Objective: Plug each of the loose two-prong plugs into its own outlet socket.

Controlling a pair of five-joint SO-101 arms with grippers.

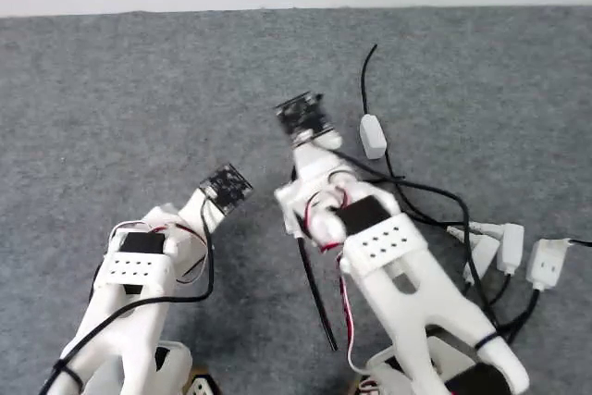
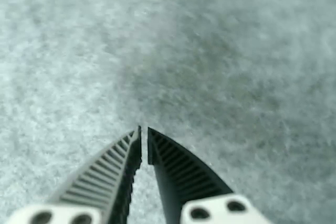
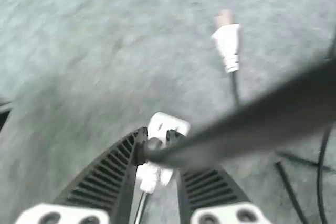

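A white plug (image 3: 167,126) is seen beyond the fingertips of the right gripper (image 3: 156,136), and a black cord (image 3: 252,124) is held clamped between the fingers, running off across one finger. The sockets (image 1: 546,264) are found near the right edge of the mat (image 1: 120,80), toward its front corner and well apart from that gripper. The white plug is therefore judged to need carrying rightward and forward, and the right arm is much the nearer one for it. Which way the prongs point cannot be told.

A second plug (image 1: 373,136) is seen lying just beside the right gripper, on the side toward the right edge. Its long axis runs roughly front to back, and its cord is led toward the far edge. The left gripper (image 2: 144,130) is nearly closed and empty over bare mat, toward the left front.
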